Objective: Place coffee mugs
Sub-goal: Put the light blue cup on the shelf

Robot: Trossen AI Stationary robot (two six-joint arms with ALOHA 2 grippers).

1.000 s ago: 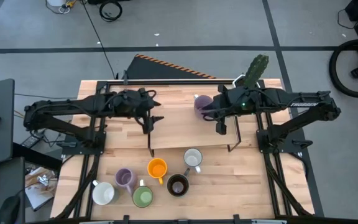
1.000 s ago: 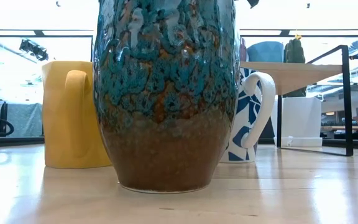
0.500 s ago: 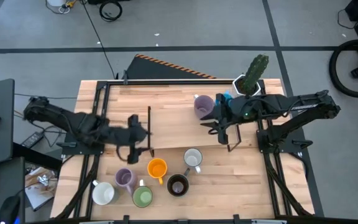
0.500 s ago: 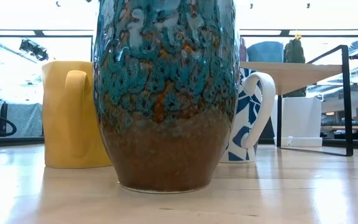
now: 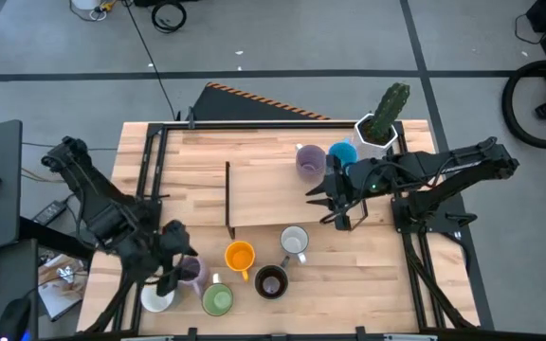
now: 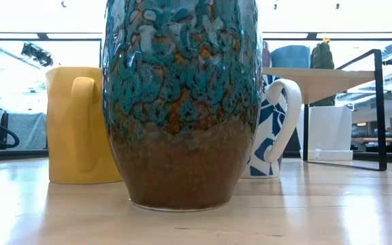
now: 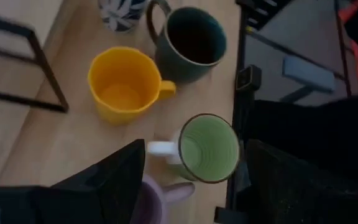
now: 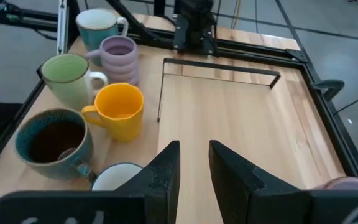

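I'm hovering left gripper (image 5: 172, 268) wide open, empty | lavender mug (image 5: 191, 273) sitting directly beneath, between fingers | right gripper (image 8: 193, 163) idling part-open, empty, farther away

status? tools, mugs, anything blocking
Left tool open above the lavender mug, front-left cluster. Right tool empty over the raised shelf. Blue mug already shelved. No obstruction visible.

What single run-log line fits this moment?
left gripper: open over lavender mug | right gripper: nearly closed above shelf
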